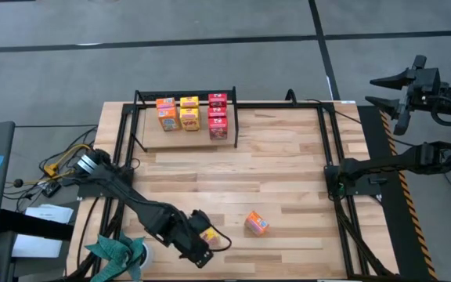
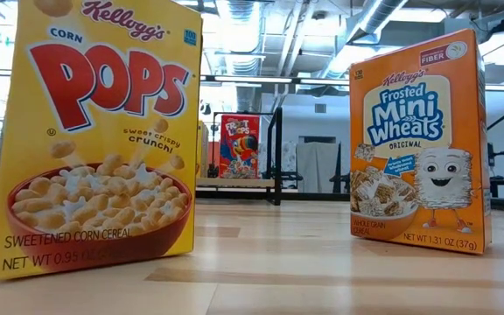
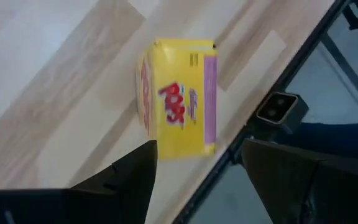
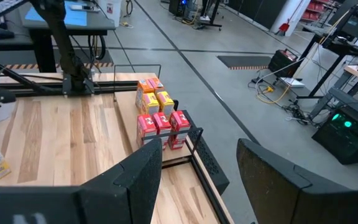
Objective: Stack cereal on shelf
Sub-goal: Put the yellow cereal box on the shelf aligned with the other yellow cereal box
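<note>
At the table's (image 1: 288, 172) near left corner a teal cloth (image 1: 116, 249) lies by the edge. Just right of it the left arm reaches low across the boards, and its tool (image 1: 198, 249) hangs over a yellow cereal box (image 1: 208, 233) that stands close to the near edge. In the left wrist view this yellow box (image 3: 178, 96) lies just beyond the two dark fingers (image 3: 126, 177), in line with the gap between them but not between them; the fingers stand apart, released, and grasp nothing. In the low view the same yellow box (image 2: 94, 131) stands upright and fills the left side.

A little further right an orange cereal box (image 1: 257, 224) sits alone on the table, turned at an angle, near the yellow one but apart from it; in the low view it (image 2: 418, 144) stands upright.

At the far left part of the table is the shelf (image 1: 151, 131), a black tube frame with a light board. On it stand orange boxes (image 1: 167, 113), yellow boxes (image 1: 189, 113) and red boxes (image 1: 218, 116), close together in rows. They are well apart from the left tool.

Far right, beyond the table's edge, the right arm waits with its tool (image 1: 388, 90) raised over the floor. Its fingers (image 4: 135, 180) are parted and empty, with the shelf (image 4: 201, 152) far ahead of them.
</note>
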`<control>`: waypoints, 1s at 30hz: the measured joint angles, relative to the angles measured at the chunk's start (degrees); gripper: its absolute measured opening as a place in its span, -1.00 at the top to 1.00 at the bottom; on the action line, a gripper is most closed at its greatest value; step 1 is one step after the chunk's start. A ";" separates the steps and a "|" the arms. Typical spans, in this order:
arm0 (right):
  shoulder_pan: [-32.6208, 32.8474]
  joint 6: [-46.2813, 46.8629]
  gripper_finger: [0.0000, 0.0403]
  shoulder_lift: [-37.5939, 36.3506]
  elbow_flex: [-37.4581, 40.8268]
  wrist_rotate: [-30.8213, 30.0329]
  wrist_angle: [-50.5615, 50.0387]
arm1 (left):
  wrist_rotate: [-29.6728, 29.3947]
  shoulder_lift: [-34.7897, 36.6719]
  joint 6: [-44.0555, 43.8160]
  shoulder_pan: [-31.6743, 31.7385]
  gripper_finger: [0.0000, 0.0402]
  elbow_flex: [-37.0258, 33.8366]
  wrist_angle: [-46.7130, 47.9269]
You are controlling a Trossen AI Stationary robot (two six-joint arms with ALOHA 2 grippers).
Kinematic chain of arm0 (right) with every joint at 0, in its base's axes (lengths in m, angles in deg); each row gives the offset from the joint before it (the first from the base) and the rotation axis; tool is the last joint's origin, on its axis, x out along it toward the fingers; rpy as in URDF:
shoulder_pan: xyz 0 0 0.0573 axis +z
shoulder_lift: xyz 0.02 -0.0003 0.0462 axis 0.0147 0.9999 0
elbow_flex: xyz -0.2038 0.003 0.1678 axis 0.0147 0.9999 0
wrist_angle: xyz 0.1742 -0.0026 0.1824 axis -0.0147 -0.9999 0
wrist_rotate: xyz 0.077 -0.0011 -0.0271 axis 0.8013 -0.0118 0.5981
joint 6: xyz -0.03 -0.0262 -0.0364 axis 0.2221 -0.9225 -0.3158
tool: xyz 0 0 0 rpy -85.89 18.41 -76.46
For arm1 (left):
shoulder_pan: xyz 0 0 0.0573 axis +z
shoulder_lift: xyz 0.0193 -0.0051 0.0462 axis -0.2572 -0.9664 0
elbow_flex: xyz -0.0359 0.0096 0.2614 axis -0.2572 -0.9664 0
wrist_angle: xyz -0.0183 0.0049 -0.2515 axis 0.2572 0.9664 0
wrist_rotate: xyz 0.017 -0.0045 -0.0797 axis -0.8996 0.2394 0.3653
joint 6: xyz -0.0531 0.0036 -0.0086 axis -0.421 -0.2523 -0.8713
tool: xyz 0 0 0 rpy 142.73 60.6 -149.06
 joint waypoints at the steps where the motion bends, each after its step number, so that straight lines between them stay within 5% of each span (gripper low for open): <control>1: 0.00 0.01 -0.15 0.00 0.00 0.00 0.02 | 0.59 0.51 0.06 0.20 -0.12 -0.43 -0.09; 14: 0.00 0.02 -0.15 0.02 0.01 0.00 0.00 | 2.94 -0.01 12.87 4.71 -0.12 -0.23 0.70; 24: 0.00 0.04 -0.15 0.02 0.02 -0.02 0.01 | 6.54 -7.32 17.70 6.64 -0.12 5.05 -0.13; 30: 0.00 0.02 -0.15 0.02 0.02 -0.02 0.00 | 6.00 -7.52 16.62 6.63 -0.12 8.27 7.48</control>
